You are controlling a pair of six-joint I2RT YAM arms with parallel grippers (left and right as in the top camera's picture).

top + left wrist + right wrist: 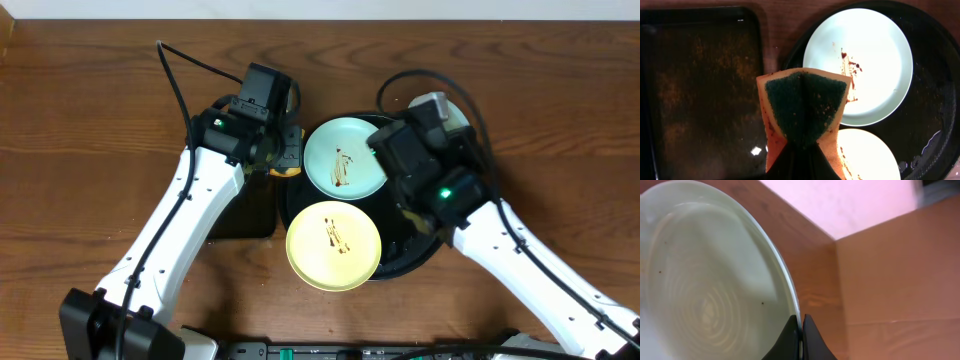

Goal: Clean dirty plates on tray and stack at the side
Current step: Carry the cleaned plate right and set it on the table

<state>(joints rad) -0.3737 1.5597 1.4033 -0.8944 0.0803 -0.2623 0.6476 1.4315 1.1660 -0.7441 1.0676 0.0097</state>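
Far left: a rectangular black tray (700, 90) lies on the wood-grain tabletop (90, 120), just beside the round black tray (402, 256).

Left gripper (801, 146): jaws closed tight on an orange sponge (805, 107), pinched into a fold with its green scouring face outward. The sponge hangs over the gap between the two trays, beside the rim of the mint-blue plate (345, 158).

Centre: this mint-blue plate lies flat on the far part of the round tray, with brown sauce streaks at its middle. The yellow plate (333, 245) lies on the near part, also streaked, and overhangs the tray's near rim. The two plates almost touch.

Right gripper (802, 330): jaws nearly closed, pinching the rim of a third pale plate (705, 290), which is held tilted. No sauce streaks are visible on the face shown, only a few small specks. Its position over the tray cannot be confirmed from the overhead view.
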